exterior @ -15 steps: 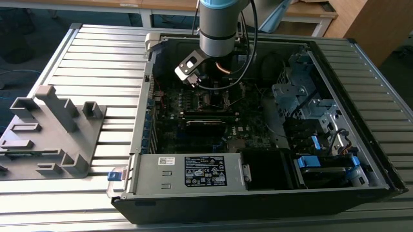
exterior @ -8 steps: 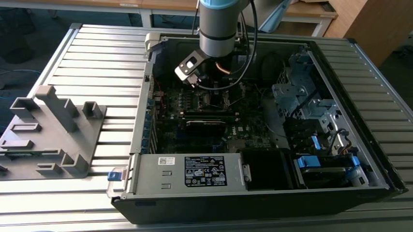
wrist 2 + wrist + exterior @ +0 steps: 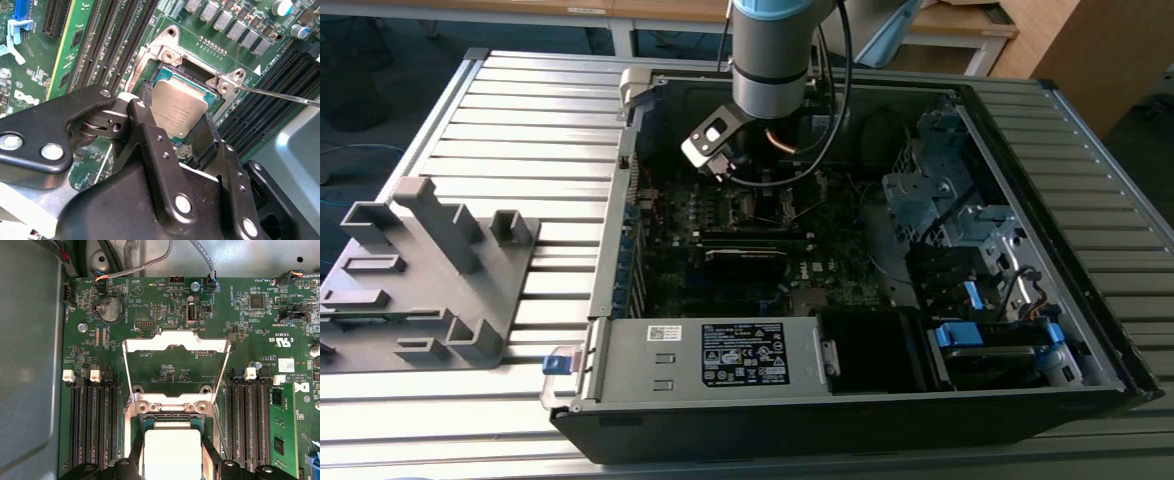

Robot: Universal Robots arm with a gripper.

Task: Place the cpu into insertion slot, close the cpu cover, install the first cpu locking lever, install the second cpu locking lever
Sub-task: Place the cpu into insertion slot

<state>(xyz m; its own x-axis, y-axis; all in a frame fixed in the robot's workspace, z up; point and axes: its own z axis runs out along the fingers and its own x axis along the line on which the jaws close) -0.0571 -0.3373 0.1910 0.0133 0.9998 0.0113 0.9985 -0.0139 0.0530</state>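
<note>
In the second wrist view the gripper [image 3: 175, 125] covers the near part of the cpu [image 3: 179, 100], so its seating in the insertion slot [image 3: 192, 67] cannot be told. In the exterior view the arm [image 3: 774, 70], at 12 o'clock, hides that slot.

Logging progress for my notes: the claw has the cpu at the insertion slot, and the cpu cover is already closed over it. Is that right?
Not quite: the cpu cover is open, swung back on its hinge with bare board showing through its window, as the first wrist view shows. The claw does have the cpu at the insertion slot.
</note>
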